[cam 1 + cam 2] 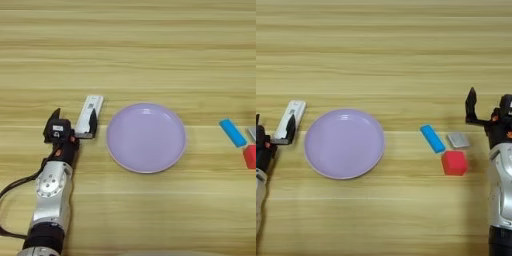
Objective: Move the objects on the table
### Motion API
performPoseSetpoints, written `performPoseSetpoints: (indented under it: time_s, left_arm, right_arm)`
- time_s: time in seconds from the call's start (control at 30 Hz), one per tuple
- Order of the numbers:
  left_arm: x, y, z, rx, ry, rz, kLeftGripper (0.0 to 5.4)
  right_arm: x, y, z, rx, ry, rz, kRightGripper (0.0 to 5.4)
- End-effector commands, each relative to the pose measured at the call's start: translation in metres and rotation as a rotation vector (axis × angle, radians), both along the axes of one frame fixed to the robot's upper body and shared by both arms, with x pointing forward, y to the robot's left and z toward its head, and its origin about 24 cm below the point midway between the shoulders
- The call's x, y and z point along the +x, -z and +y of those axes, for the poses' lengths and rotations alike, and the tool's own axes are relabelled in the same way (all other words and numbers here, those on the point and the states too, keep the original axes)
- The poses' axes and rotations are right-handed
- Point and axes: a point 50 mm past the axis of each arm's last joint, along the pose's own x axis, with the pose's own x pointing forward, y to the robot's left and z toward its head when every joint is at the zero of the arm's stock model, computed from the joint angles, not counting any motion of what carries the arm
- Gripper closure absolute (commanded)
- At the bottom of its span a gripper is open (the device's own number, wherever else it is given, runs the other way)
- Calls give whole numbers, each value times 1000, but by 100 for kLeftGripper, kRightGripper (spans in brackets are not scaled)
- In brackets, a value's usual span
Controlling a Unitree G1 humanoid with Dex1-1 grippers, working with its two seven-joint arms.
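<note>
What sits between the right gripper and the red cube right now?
Nothing visible blocks it. The right gripper hovers open, up and to the right of the red cube. The small grey tile lies just left of that line, and the blue block further left.

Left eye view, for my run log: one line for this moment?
left end effector: open at white bar | lilac plate: empty | right end effector: open, moving

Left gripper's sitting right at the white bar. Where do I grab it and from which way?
Grip the white bar across its narrow width near its close end, coming in level from the robot's side. It lies flat on the table, long and thin, running away from the robot, and the left gripper has open jaws already at that end.
</note>
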Motion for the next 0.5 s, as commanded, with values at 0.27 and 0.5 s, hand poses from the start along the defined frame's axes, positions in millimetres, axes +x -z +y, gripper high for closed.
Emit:
performPoseSetpoints:
  time_s: [0.27,0.5]
  left_arm:
    - [-7,0,-8,21,0,9,2]
    - [-9,-1,-8,20,-6,2,2]
  right_arm:
    - [-40,15,13,10,-52,50,0]
    - [-56,26,20,8,-92,98,0]
